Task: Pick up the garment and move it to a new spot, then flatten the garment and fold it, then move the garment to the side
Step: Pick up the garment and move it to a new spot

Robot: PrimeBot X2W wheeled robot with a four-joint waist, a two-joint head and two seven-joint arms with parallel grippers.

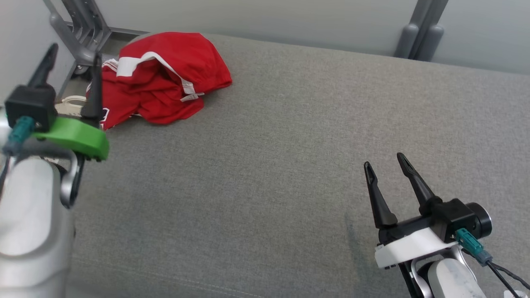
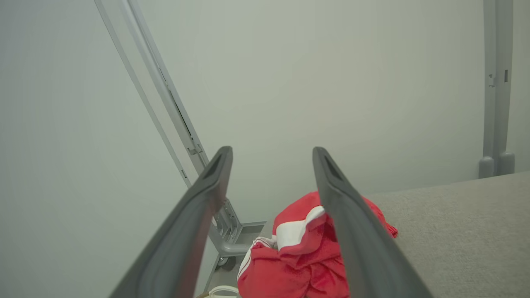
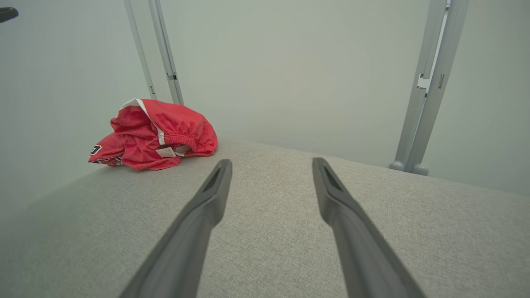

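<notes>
While hovering low over the grey surface (image 1: 265, 186) at near right, holds nothing: right jaws wide apart. Likewise at far left, raised higher: left jaws fully spread, empty, pointing over the garment (image 1: 165, 70). Lies crumpled at the far left corner, seemingly spilling over the edge. Probably light, limp, slick mesh; best pinched at a raised fold or the white-trimmed waistband.

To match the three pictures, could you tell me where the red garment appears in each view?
Head view: red garment, upper left.
Left wrist view: red garment, bottom centre.
Right wrist view: red garment, middle left.
Shared landmark: grey frame post beside it.
</notes>
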